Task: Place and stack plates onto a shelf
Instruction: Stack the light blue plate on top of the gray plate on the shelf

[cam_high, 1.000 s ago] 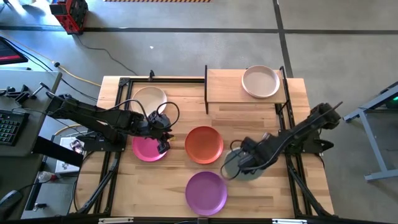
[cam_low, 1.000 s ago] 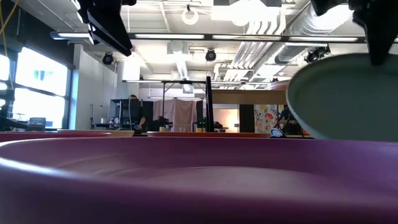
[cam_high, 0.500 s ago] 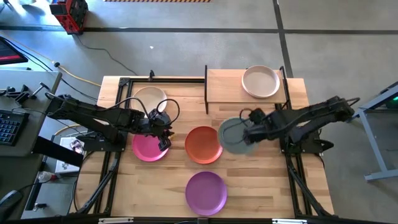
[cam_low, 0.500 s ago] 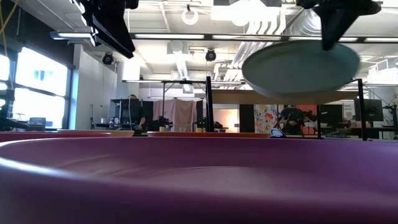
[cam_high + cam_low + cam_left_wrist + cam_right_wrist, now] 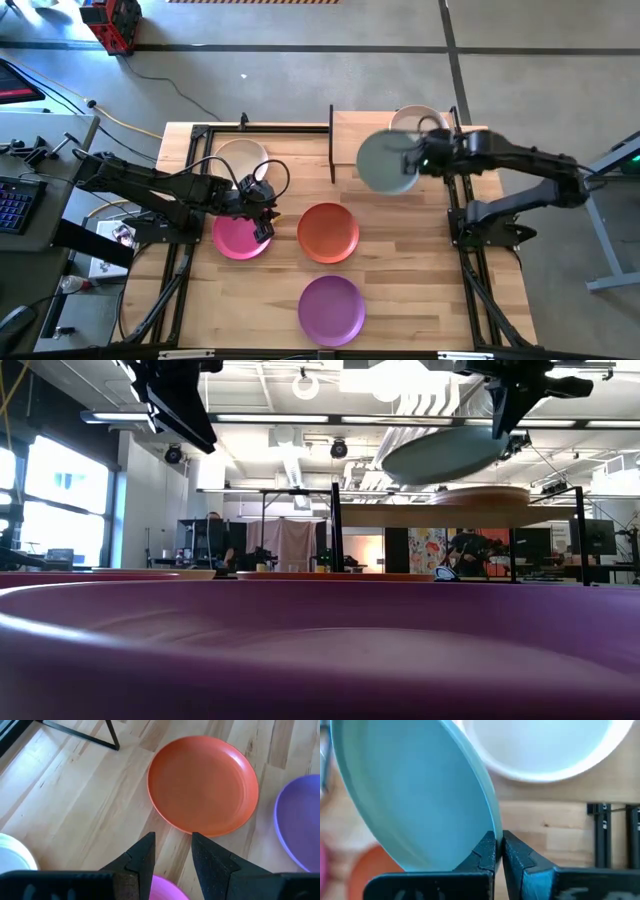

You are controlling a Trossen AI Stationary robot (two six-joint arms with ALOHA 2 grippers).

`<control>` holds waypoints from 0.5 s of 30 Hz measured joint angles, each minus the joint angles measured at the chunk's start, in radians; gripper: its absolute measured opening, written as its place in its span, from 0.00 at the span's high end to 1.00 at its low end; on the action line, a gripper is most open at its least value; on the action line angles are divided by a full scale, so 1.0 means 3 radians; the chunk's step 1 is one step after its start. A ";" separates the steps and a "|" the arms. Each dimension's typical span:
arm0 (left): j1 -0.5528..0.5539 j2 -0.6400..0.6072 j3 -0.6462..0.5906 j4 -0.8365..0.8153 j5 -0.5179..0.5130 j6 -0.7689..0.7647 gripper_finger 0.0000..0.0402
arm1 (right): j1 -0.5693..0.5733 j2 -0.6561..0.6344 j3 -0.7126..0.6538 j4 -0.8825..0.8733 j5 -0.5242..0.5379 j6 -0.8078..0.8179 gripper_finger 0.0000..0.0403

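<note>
The right jaws [image 5: 499, 851] are shut tight, pinching the grey-green plate [image 5: 385, 163] by its rim. It tilts and could slip onto the shelf [image 5: 350, 128]. The left jaws [image 5: 172, 851] are open, holding nothing.

High cam looks straight down over the whole slatted light-wood counter [image 5: 420, 285]. Low cam sits at counter height just behind the round purple plate [image 5: 320, 650], facing the room. Left wrist cam looks down, close to the round orange plate [image 5: 202, 785], near the purple one; high cam shows both too.
</note>
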 joint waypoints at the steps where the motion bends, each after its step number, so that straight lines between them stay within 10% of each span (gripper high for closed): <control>1: 0.0000 0.0000 0.0000 0.0000 0.0000 0.0002 0.71 | -0.0098 -0.0054 0.0000 0.0040 0.0000 -0.0012 1.00; 15: 0.0169 0.0001 0.0000 0.0005 -0.0101 0.0335 0.71 | -0.1390 -0.0609 0.0001 0.0269 -0.0183 -0.0114 1.00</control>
